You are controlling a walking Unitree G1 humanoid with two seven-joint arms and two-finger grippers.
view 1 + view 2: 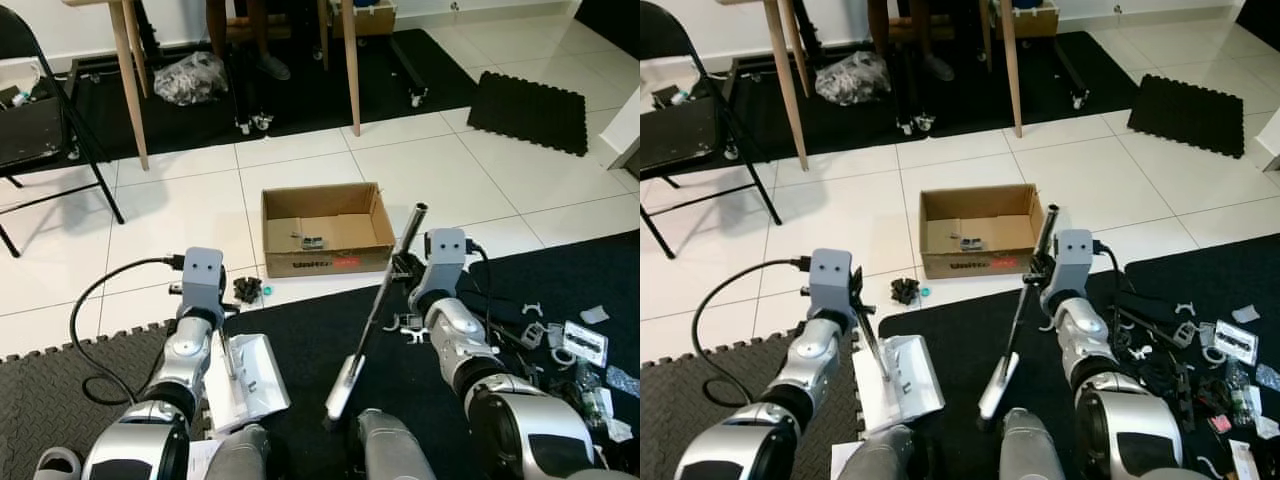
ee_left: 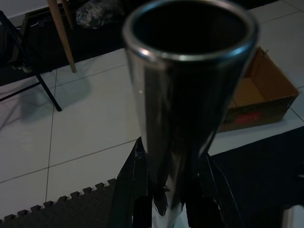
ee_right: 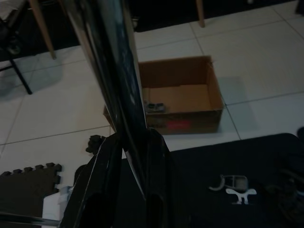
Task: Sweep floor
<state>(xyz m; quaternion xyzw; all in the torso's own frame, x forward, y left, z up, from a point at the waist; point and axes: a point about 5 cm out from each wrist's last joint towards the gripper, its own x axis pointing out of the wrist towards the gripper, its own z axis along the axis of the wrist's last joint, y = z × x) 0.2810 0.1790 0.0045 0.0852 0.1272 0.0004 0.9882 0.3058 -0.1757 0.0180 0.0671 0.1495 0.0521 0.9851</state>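
White dustpan (image 1: 245,378) lies nearest, flat on dark mat, mouth toward debris; left gripper (image 2: 164,190) fingers clamped tight on its metal handle. Just right, broom (image 1: 372,320) slants across mat, head near, shaft tip far; right gripper (image 3: 128,161) fingers closed around shaft, ready to sweep. Small black scraps (image 1: 246,290) sit on white tile between mat edge and open cardboard box (image 1: 327,229). More litter (image 1: 570,345) scattered far right.

End effector (image 2: 173,190) clamps metal tube (image 2: 187,95).
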